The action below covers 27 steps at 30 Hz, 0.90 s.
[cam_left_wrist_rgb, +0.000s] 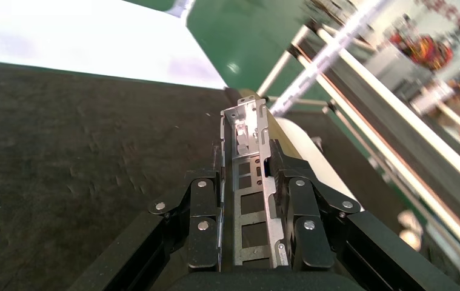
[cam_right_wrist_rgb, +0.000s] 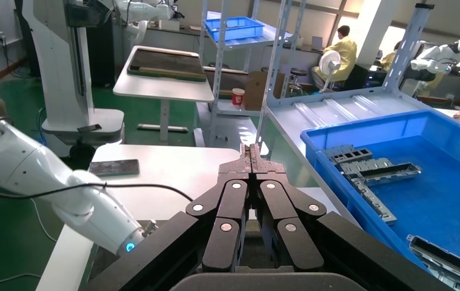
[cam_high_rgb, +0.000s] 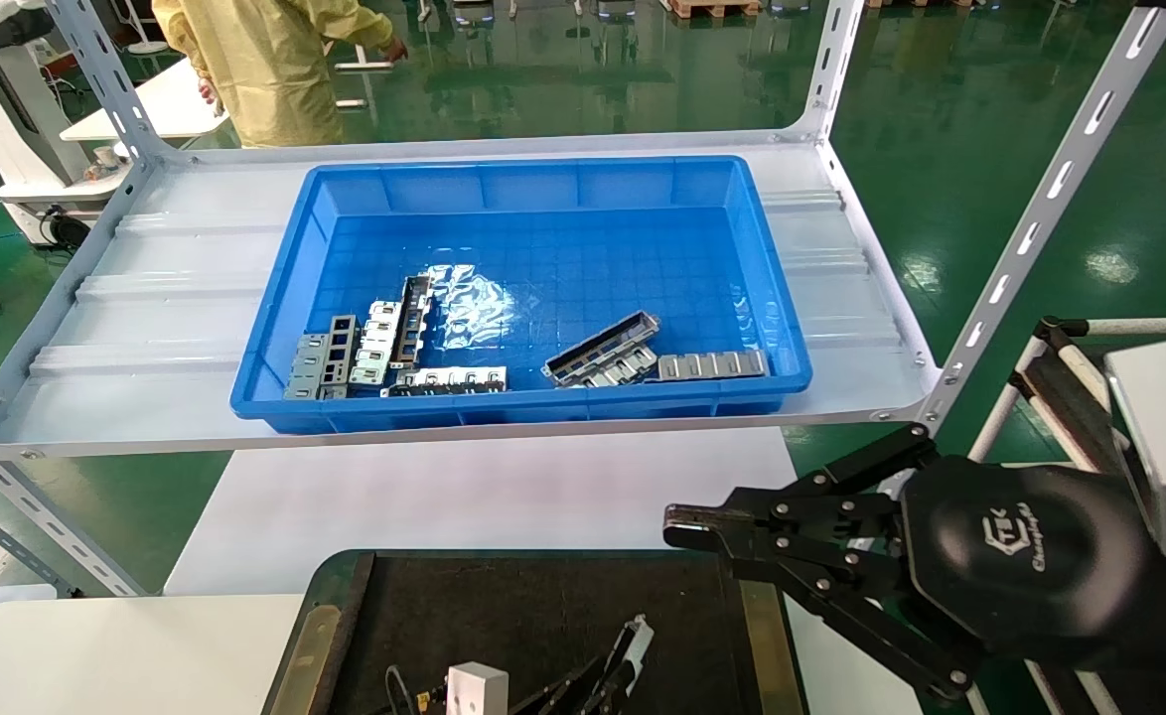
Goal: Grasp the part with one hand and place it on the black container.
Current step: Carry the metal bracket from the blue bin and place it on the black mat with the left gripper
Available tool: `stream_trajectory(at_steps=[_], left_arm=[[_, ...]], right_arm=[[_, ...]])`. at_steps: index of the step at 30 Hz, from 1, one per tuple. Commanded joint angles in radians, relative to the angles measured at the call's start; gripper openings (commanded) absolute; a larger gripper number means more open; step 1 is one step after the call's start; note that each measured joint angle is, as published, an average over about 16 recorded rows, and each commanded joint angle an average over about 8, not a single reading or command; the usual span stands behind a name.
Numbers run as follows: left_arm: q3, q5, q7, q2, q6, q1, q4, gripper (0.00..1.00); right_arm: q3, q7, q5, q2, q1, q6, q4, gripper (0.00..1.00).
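Note:
The part point(cam_left_wrist_rgb: 245, 133), a long grey metal channel with square cut-outs, lies lengthwise between the fingers of my left gripper point(cam_left_wrist_rgb: 248, 182), which is shut on it. In the head view the part point(cam_high_rgb: 635, 634) and the left gripper point(cam_high_rgb: 605, 677) show at the bottom edge, low over the black container point(cam_high_rgb: 543, 606), near its right side. I cannot tell whether the part touches the dark mat point(cam_left_wrist_rgb: 63, 151). My right gripper point(cam_high_rgb: 677, 526) hangs shut and empty beside the container's right rim; its fingertips point(cam_right_wrist_rgb: 246, 159) are pressed together.
A blue bin point(cam_high_rgb: 543, 189) on the grey shelf behind holds several metal pieces, among them another channel point(cam_high_rgb: 603, 348) and flat plates point(cam_high_rgb: 712, 364). A slanted shelf upright point(cam_high_rgb: 1040, 209) stands at the right. A person in yellow point(cam_high_rgb: 265, 70) stands beyond the shelf.

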Motion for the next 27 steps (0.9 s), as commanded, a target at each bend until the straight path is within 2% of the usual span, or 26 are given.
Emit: stream_trajectory(at_steps=[1,10,21,27], left_arm=[[-0.01,-0.008,0.002,0.028,-0.05,0.011,-0.002,0.0],[0.096,-0.149,0.046,0.046,-0.188,-0.067,0.055,0.0],[0.354,-0.331,0.003,0.049,-0.359,-0.232,0.167,0.0],[0.441,-0.403,-0.031,0.049,-0.438,-0.286,0.184,0.0]], right_arm=[[0.0,0.0,0.0,0.0,0.0,0.0,0.0,0.0],[-0.001,0.0,0.0,0.0,0.0,0.0,0.0,0.0],[-0.001,-0.001,0.001,0.0,0.0,0.001,0.0,0.0],[-0.002,-0.001,0.001,0.001,0.0,0.001,0.0,0.0]])
